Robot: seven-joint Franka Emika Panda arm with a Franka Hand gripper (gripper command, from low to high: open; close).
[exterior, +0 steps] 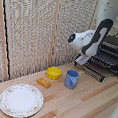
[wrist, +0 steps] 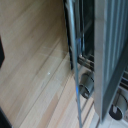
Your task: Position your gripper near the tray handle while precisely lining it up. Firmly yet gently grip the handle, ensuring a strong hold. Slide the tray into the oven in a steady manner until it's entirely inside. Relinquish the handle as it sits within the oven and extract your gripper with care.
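Oven [exterior: 111,50] sits at the exterior view's right edge, on the wooden table [exterior: 82,104], partly cut off by the frame. Dark body, front open toward the table.

Tray [exterior: 102,62] juts out of the oven front: black wire rack, bars parallel, roughly level, not yet pushed home. Its front end overhangs the table.

Tray handle [exterior: 89,70] is the thin bar along that front edge. Its long axis runs across the oven mouth, slanting down toward the exterior view's right. In the wrist view the same bar [wrist: 75,65] shows as a pale rod running the length of the picture, close to the camera, wood grain behind it.

Your arm comes down from above and bends over the rack. Gripper [exterior: 80,60] sits at the handle's end on the exterior view's left, just above and beside it; whether it touches, you cannot tell.

Fingers: neither view shows them clearly. The wrist view has only dark blurs at its edge, so whether they're spread or pinched together can't be told. Nothing visibly held.

Judgement: you're in the lining-up step. Push direction will be square to the bar, toward the oven.
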